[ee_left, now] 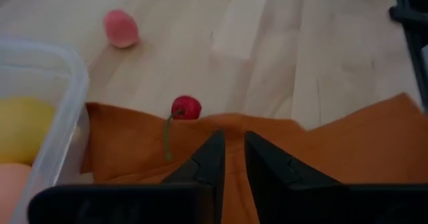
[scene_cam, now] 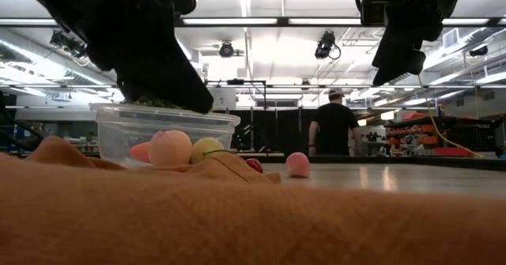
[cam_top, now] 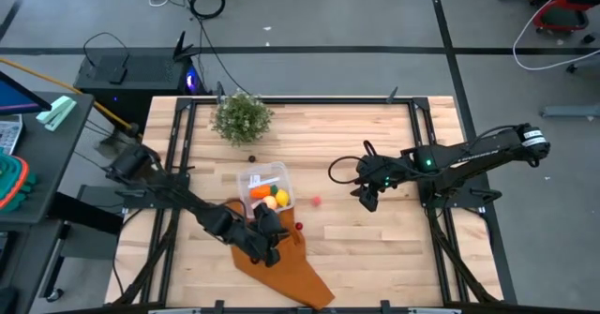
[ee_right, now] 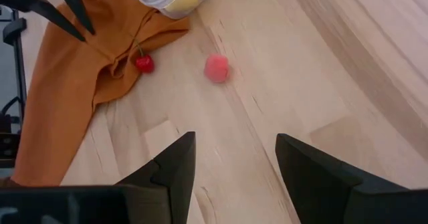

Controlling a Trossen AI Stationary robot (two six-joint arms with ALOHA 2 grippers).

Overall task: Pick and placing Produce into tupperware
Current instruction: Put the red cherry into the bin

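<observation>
Here, small red cherry with green stem (ee_left: pixel 185 107) ahead and to the left at ten to eleven o'clock of left end effector (ee_left: pixel 229 158), nearly closed, empty, nearer than half-open, empty right end effector (ee_right: pixel 235 158).

You see the right gripper (ee_right: pixel 234 167) with its two dark fingers parted over pale wooden table planks (ee_right: pixel 321 83). A small pink ball (ee_right: pixel 217 68) lies alone; a red cherry (ee_right: pixel 144 64) touches the rust-orange cloth's (ee_right: pixel 73 83) edge.

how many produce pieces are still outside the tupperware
3: a red cherry at the rust-orange cloth's edge, a pink piece on bare table right of the tupperware, and a small dark round piece between the plant and the tupperware. The cloth may hide more.
</observation>
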